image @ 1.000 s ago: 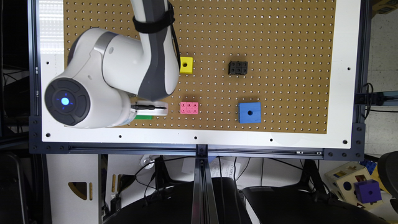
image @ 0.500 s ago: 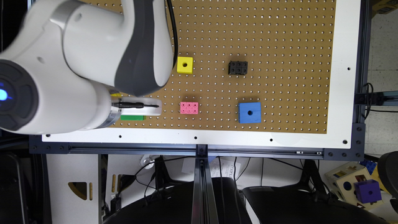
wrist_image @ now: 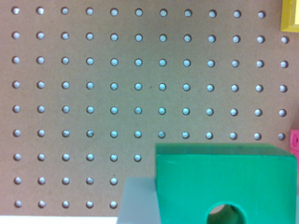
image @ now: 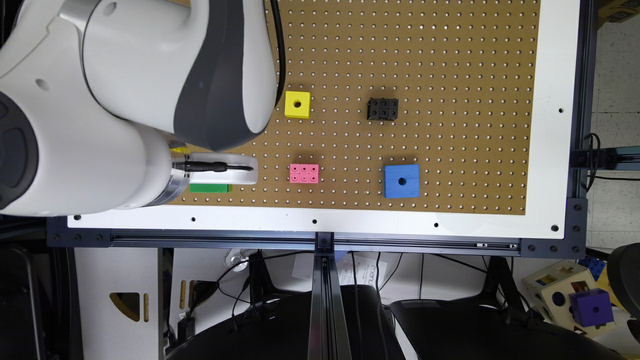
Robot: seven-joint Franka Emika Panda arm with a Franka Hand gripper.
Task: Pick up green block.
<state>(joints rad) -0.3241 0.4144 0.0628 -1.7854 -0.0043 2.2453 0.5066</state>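
Note:
The green block [image: 210,188] shows as a green strip under the white gripper [image: 222,172] near the pegboard's front edge, at the exterior view's left. The arm's big white body hides the rest of it. In the wrist view the green block [wrist_image: 224,182] looms very close, its round dark hole at the picture's edge. It looks far larger against the peg holes than in the exterior view and has a grey gripper finger beside it. It hangs above the board, so the gripper is shut on it.
On the brown pegboard [image: 450,60] lie a yellow cube [image: 297,104], a pink brick [image: 304,173], a black brick [image: 382,109] and a larger blue cube [image: 402,181]. The board's white border [image: 350,222] and a metal rail run along the front.
The arm has grown much larger in the exterior view, rising toward that camera and shifting to its left. The green block has shifted left with the gripper.

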